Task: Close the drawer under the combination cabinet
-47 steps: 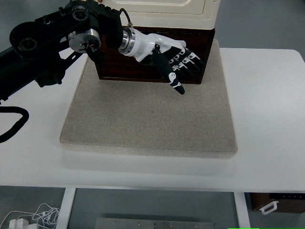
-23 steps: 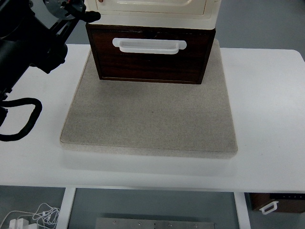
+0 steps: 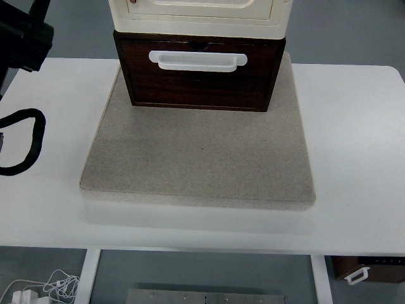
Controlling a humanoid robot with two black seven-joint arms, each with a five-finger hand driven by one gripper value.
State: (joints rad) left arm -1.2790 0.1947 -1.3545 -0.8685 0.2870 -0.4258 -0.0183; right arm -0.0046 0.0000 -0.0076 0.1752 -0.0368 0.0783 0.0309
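Note:
A dark brown wooden drawer with a white handle sits under a cream cabinet at the back of the table. Its front stands nearly flush with the cabinet above it. The cabinet rests on a grey mat. Only a black part of my left arm shows at the upper left corner, well away from the drawer. Its hand is out of the picture. My right arm does not appear.
A black cable loop hangs from my left arm over the white table at the left edge. Below the table's near edge are white cables at the bottom left and a brown box at the bottom right.
My left hand was spread against the drawer front one second ago. The arm has since drawn back to the upper left, and the hand has left the picture, baring the drawer front and handle.

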